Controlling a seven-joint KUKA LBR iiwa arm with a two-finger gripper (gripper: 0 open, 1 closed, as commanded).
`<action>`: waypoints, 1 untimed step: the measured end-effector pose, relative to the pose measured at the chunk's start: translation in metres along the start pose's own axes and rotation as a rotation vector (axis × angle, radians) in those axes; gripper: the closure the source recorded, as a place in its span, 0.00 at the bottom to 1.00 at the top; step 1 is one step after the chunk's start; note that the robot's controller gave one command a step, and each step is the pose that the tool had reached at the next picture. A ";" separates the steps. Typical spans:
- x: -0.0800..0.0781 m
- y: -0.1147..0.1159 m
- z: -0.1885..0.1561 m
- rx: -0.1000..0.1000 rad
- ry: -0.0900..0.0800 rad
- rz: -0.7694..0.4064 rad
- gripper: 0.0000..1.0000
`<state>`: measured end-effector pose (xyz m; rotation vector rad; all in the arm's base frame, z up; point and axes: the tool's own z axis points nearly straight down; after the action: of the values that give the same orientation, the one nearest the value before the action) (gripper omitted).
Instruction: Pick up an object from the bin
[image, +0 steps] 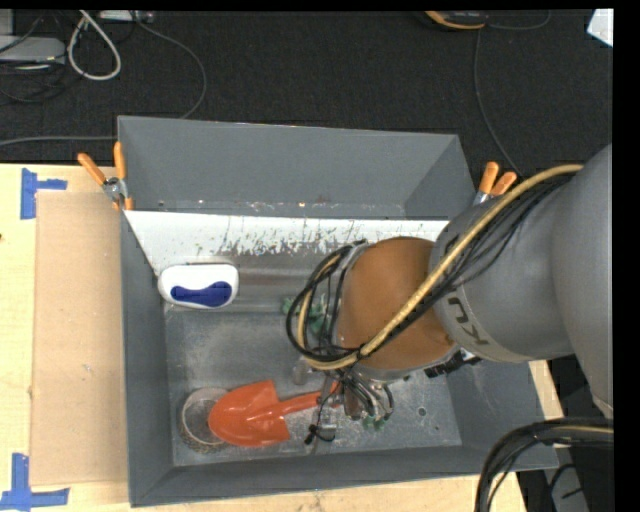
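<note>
An orange-red toy shovel (255, 410) lies at the bin's front left, its blade to the left and its handle pointing right. The blade rests on a round metal disc (198, 418). My gripper (352, 396) hangs under the arm's orange cover, low over the bin floor, right at the end of the shovel's handle. A small black piece (320, 432) lies just below the handle's end. Whether the handle sits inside the gripper is hidden by cables and the cover.
A white case with a blue oval patch (200, 284) lies at the back left of the bin floor. Small green bits (377, 422) show by the gripper's right side. The arm and its cables cover the bin's right half.
</note>
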<state>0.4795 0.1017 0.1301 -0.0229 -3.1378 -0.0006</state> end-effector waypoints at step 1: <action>0.000 0.000 0.000 0.000 0.000 0.000 0.00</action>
<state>0.4795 0.1017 0.1301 -0.0230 -3.1378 -0.0005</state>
